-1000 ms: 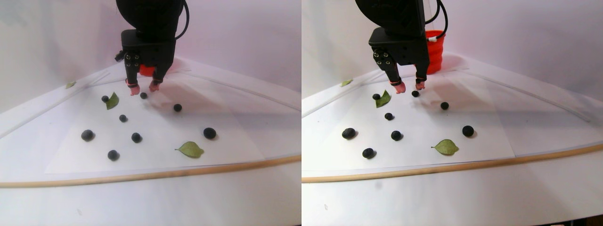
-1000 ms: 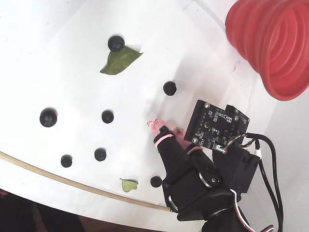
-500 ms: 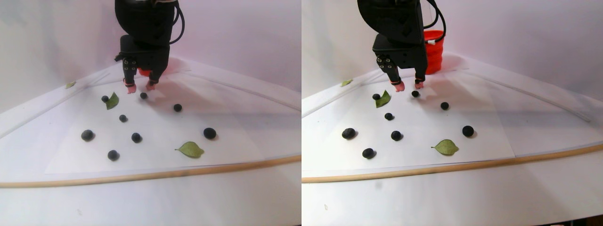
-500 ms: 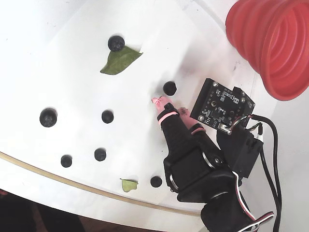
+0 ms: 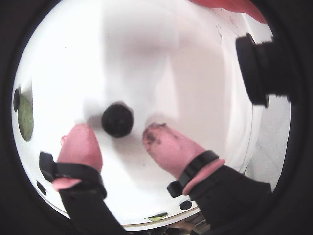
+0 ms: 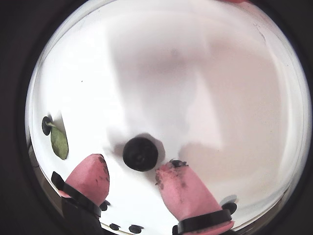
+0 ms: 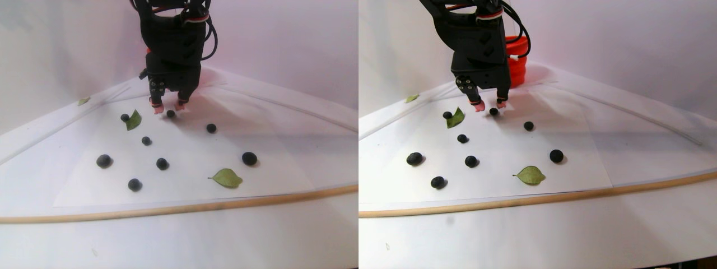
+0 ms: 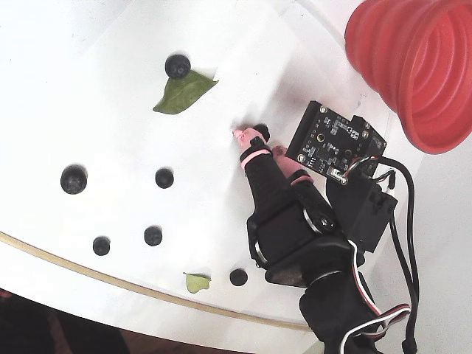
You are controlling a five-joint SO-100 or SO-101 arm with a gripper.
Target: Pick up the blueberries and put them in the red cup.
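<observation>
Seven blueberries lie loose on the worktop [image 8: 88, 59] in the fixed view, and the tool [image 5: 120, 139] is lined up on one of them. That berry [image 5: 117, 119] sits just left of centre in a wrist view, on the surface right at the mouth of the gap between the two pink fingertips [image 5: 80, 142], which stand apart to either side of it. So the tool is part-open, gripping nothing, jaws a little wider than the berry.

In the fixed view the berry [image 8: 261, 131] peeks out at the tips, centre frame. Others are scattered lower left, one [image 8: 177, 66] at the tip of a leaf [image 8: 183, 91] in the upper left, another [image 8: 238, 277] near the bottom edge beside a small leaf.

Risk now, as I read it: the berry is round and looks ready to roll. It sits at the very tips and not deep between them, so a close from here may squirt it forward. One fingertip [image 6: 178, 188] is smeared dark, which hints at slick pads; squeeze too hard and it may squash.

Red cup [image 8: 413, 66] fills the upper right of the fixed view, well apart from the berry, its rim tilted toward the lower right. Its inside is barely shown from here, so whether any berries are in it I cannot tell. In the stereo pair it [image 7: 518, 61] pokes out behind the arm, upper centre of the right half.
</observation>
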